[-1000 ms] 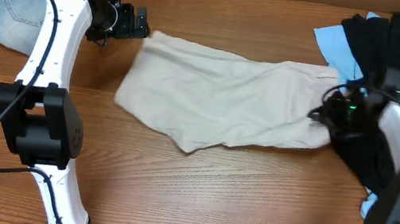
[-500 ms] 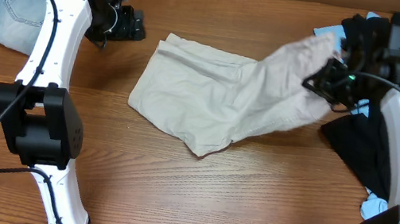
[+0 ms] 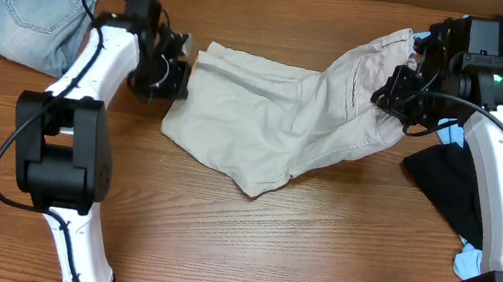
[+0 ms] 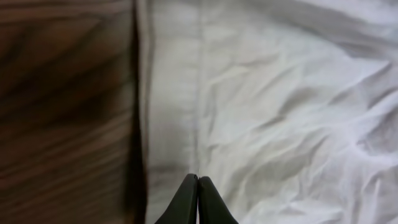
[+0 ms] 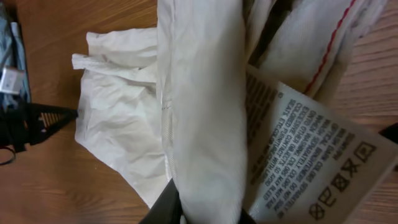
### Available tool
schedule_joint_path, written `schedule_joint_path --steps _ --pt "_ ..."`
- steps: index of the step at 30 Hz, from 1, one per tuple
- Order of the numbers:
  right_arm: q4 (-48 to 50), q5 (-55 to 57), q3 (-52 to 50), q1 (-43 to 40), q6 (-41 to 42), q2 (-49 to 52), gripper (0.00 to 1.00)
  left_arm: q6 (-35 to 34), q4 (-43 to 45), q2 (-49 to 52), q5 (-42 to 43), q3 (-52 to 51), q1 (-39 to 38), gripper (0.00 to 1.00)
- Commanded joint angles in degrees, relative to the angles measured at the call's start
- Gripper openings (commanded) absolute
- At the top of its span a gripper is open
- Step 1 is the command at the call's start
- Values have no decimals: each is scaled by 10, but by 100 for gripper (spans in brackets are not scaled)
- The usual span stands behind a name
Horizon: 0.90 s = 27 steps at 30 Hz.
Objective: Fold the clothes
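Care label on the shorts, the only print in view

In the right wrist view a white care label (image 5: 311, 162) hung from the inside of the beige shorts (image 5: 199, 93), tilted steeply. It carried several lines of small dark capitals, too fine and too tilted to read with certainty; "COLORS" and "SEPARATELY" seemed to stand among them. Along its outer edge ran a row of laundry symbols (image 5: 339, 186), one a crossed-out shape in a square. The overhead and left wrist views showed no legible writing.

Creased matt beige cloth shorts (image 3: 274, 129) on grained brown wooden table (image 3: 264, 254)
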Motion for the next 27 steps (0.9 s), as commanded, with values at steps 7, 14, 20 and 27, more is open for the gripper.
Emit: schedule_joint_path --steps 7,14,20,27 --pt "8 10 18 -26 -5 -19 12 44 98 -1 36 -80 -2 4" --pt "1 -7 18 -70 -36 -19 11 35 107 -1 36 -85 -4 4" --pt "0 -24 18 -38 -38 -19 10 5 132 -1 36 -99 -5 4" --pt "24 40 17 69 37 22 10 -8 140 -1 37 -103 -7 4"
